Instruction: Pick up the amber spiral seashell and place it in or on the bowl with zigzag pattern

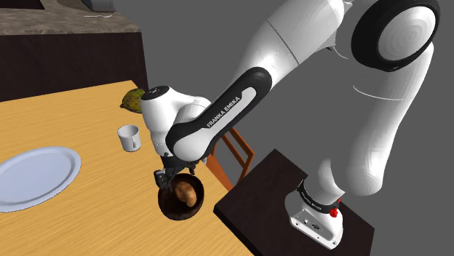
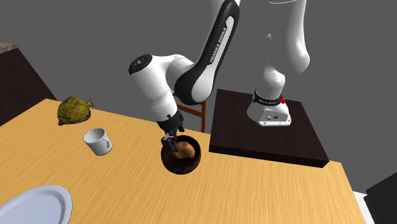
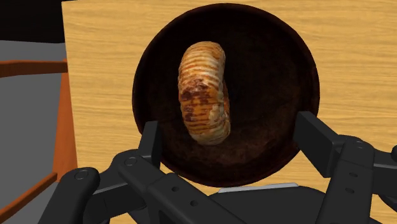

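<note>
The amber ribbed spiral seashell (image 3: 205,92) lies inside a dark brown bowl (image 3: 286,57), near its middle. My gripper (image 3: 229,127) hovers just above the bowl, open, its two black fingers standing apart on either side of the shell without touching it. In the shoulder view the shell (image 1: 185,192) rests in the bowl (image 1: 182,212) close to the table's near edge, with the gripper (image 1: 169,178) right over it. The second exterior view shows the same: shell (image 2: 184,150) in the bowl (image 2: 181,168), under the gripper (image 2: 170,137).
A white mug (image 1: 129,137) stands behind the bowl on the wooden table (image 1: 73,225). A pale plate (image 1: 36,174) lies toward the shoulder view's left. A yellow-green lumpy object (image 1: 133,100) sits at the far edge. A wooden chair (image 1: 236,149) and the dark stand (image 1: 291,204) flank the table.
</note>
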